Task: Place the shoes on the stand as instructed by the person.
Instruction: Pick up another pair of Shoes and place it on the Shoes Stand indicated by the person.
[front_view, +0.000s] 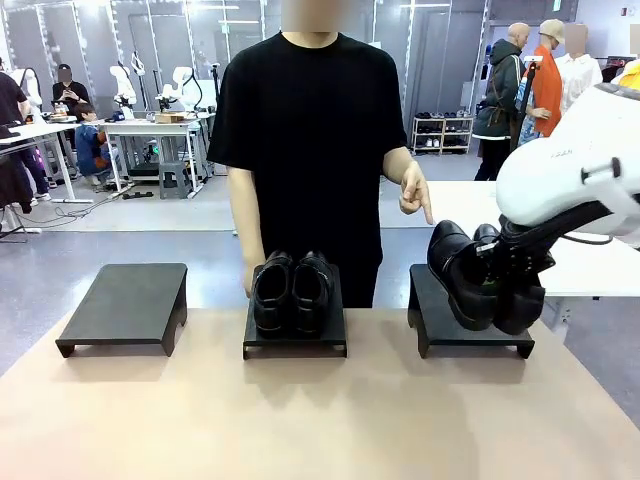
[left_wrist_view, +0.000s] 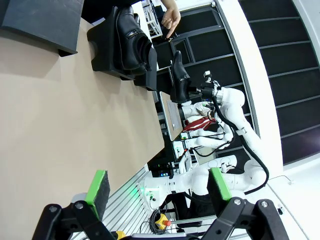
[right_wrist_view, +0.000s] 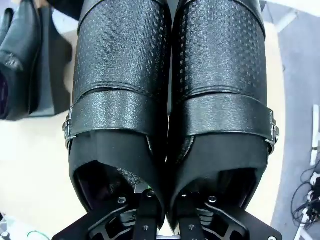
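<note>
My right pincer grips the chunky pair above the right stand at frame right where the person's hand points; next I lower and release, left pincer idle and spread.

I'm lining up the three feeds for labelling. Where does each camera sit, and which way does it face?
Front: between the arms, facing the person across the table; right arm entering.
Left wrist: above the table, rolled sideways; left gripper open.
Right wrist: along the right gripper, fingers inside the held pair.
Shared: the middle-stand pair shows in front and left wrist views.
</note>
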